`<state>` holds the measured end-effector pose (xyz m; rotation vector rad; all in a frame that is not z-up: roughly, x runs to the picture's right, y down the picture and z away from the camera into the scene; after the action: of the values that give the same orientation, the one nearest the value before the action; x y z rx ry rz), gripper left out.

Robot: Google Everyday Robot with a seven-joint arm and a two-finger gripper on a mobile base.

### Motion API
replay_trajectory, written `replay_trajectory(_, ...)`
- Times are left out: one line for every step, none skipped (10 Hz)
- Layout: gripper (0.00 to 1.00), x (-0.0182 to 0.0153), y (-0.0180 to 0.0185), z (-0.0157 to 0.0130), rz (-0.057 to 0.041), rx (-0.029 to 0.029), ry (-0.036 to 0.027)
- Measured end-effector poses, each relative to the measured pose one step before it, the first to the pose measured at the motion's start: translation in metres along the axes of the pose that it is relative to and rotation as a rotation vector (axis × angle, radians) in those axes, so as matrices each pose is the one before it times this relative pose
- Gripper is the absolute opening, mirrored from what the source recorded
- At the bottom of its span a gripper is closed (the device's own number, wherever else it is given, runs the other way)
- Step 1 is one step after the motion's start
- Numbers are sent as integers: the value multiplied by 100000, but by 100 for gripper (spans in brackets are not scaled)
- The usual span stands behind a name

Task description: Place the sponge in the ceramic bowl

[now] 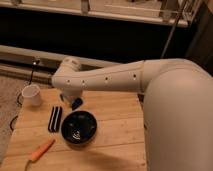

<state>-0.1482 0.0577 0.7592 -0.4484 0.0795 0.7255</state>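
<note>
Wooden slat table (120, 131), pale, seen from above; dark shelving and a metal rail run behind it, with speckled floor at far left.

Layout: ceramic bowl (90, 122) sits left of centre, upright, mouth up, nothing visible inside but its pale rings. Striped flat piece (55, 119) lies just beside the bowl's left rim, long axis running front to back. White cup (31, 94) stands at the back-left corner, well apart from the bowl. Orange stick (41, 150) lies near the front-left edge, angled diagonally.

Arm: white arm (125, 77) reaches in from the right across the back of the table, its big near segment hiding the right side.

Gripper (70, 100) hangs under the wrist, just behind the bowl's back rim. Open or closed: cannot tell.

Sponge (77, 103) is at the gripper, between the wrist and the bowl's back rim, near the rim but outside it. Held or resting on the wood: cannot tell. Its long axis cannot be made out.

Clearance: bare wood to the right of the bowl and in front of it; the left side is crowded by the striped piece.
</note>
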Motion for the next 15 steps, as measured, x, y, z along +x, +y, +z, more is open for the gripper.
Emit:
replay_trajectory(0, 1312, -158, 847, 323, -125, 3556)
replay_trajectory(0, 1255, -55, 916, -740, 584, 4144)
replay_trajectory(0, 1295, 132, 1018, -1027, 315, 4438)
replay_trajectory(0, 877, 314, 752, -1250, 69, 3142)
replay_trajectory(0, 1118, 992, 1088, -2431, -775, 4245)
replay_trajectory(0, 668, 932, 764, -1936, -1045, 2691)
replay_trajectory(0, 565, 764, 646, -1742, -844, 2142)
replay_trajectory(0, 581, 1355, 793, -3214, -1338, 2802)
replay_trajectory(4, 319, 1117, 637, -2954, -488, 2546)
replay_trajectory(12, 54, 786, 500, -1930, -99, 1992)
replay_trajectory(22, -176, 467, 398, -894, -94, 1416)
replay_trajectory(32, -418, 225, 166, -243, -223, 412)
replay_trajectory(40, -452, 258, 85, -253, -426, 125)
replay_trajectory(51, -558, 267, 104, -73, -883, -7)
replay_trajectory(60, -399, 148, 50, 180, -1120, -133)
